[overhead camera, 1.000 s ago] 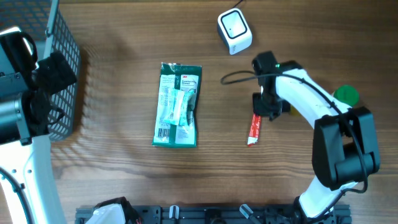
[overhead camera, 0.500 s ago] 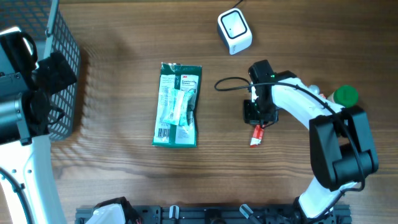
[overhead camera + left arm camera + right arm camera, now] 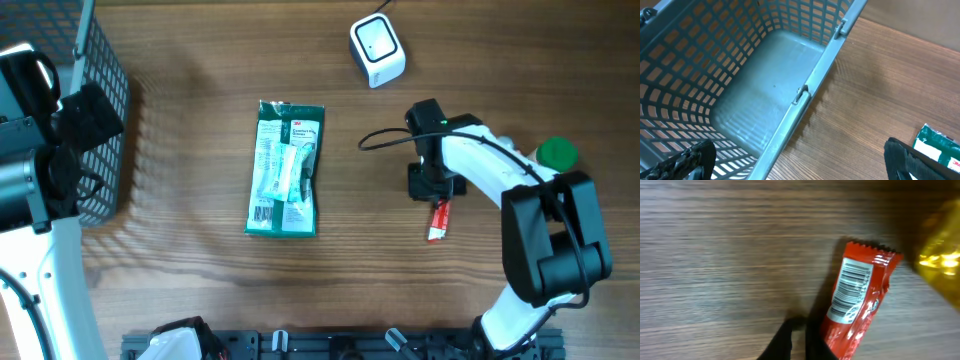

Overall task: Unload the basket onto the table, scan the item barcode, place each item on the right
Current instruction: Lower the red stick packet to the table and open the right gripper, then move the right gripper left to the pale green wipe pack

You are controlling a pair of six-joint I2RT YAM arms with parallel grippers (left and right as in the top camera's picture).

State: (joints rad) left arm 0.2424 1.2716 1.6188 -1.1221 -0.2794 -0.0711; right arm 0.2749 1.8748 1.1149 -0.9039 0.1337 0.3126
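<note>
- Desk: the job looks to be in its early middle. No item is in hand, and nothing is at the reader, so the scan itself appears not yet done.
- Basket: it stands at the left edge of the desk, and the left wrist view shows it empty. The left pincer hangs over its rim, released and spread wide, holding nothing.
- Green pack: it lies flat mid-desk, well apart from both arms. A "3M" mark reads near its top edge. The rest of its print is too small to make out.
- Scanner: a white box with a rounded square window on top, at the far edge of the desk. It is well apart from the red packet.
- Right pincer: it is clenched on nothing, beside the red packet. The packet lies toward the near side, right of centre on the desk.
- Barcode: a white panel with black bars on the packet's upper face, turned toward the wrist camera. The digits under the bars are too blurred to read, and no brand name shows.
- Left to do, as I judge it: grip the packet, carry it across to the scanner and bring the barcode before its window.
</note>
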